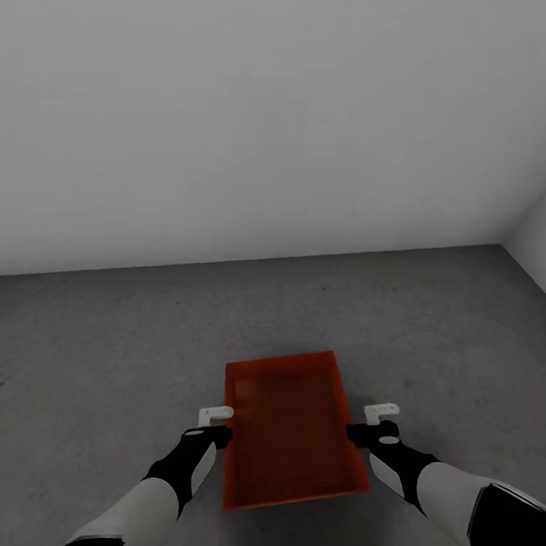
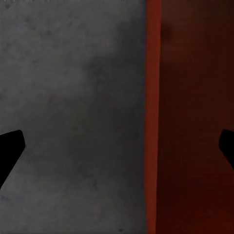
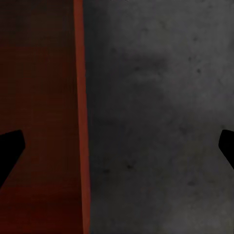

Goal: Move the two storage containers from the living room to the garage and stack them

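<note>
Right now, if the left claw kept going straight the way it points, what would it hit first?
Probably the thin side wall of the orange-red ribbed rectangular bin: the open left gripper straddles that rim, with dark grey concrete floor beyond. Depth is unclear.

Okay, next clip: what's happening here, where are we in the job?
The robot faces a plain grey-white wall in the garage, with one orange-red storage container low in front of it over the concrete floor. The left gripper and right gripper sit at the container's two long sides. In both wrist views the jaws are spread wide and straddle a side wall without closing on it. Whether the bin already rests on the floor can't be told.
</note>
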